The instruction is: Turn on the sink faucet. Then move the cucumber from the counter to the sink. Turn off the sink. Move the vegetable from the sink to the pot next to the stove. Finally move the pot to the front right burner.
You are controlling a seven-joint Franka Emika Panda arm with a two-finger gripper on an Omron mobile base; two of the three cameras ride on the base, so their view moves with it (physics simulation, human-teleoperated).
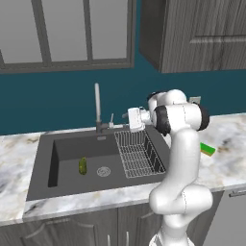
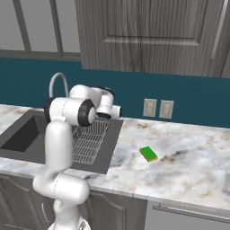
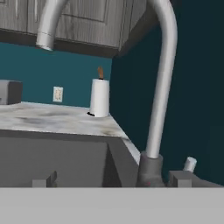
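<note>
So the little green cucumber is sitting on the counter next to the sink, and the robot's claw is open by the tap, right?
Not quite. The cucumber is not on the counter; it stands inside the sink, near the round drain, as the left base view shows. The rest holds: the claw is open, close to the sink faucet.

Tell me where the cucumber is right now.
In the left base view the cucumber lies on the floor of the sink, left of the round drain and the wire rack.
</note>
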